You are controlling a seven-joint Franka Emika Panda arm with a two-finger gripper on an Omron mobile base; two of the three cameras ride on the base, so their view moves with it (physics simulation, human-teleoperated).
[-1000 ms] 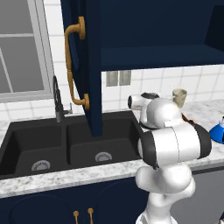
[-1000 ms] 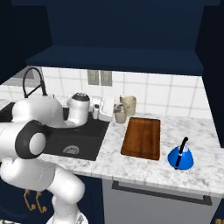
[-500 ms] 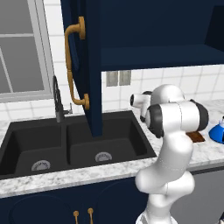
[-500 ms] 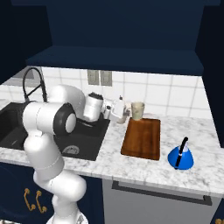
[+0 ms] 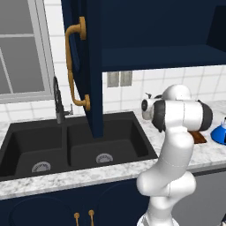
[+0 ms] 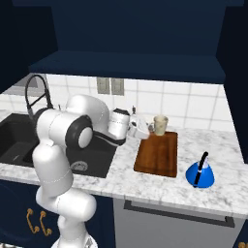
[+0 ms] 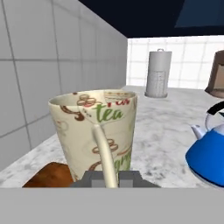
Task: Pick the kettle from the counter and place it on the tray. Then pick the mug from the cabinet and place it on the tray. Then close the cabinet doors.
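Note:
The cream mug (image 7: 98, 131), printed with "tea", fills the hand view, and my gripper (image 7: 108, 177) is shut on its loop handle. From the right base camera the mug (image 6: 160, 125) is upright at the far end of the reddish-brown tray (image 6: 157, 152), with the gripper (image 6: 149, 128) on its left side. Whether the mug touches the board I cannot tell. The blue kettle (image 6: 200, 173) stands on the counter (image 6: 145, 186) right of the tray, apart from it. An open cabinet door (image 5: 84, 66) with a brass handle hangs over the sink. The cabinet shelf (image 6: 126, 65) is bare.
The black double sink (image 5: 66, 148) and its tap (image 5: 58, 101) lie to the left. A grey canister (image 7: 157, 74) and a brown object (image 7: 217, 74) stand further along the counter by the tiled wall. A pump bottle (image 6: 134, 116) sits behind my hand.
The arm has swung right from above the sink to the tray's far end, carrying the mug with it. The kettle has stayed put.

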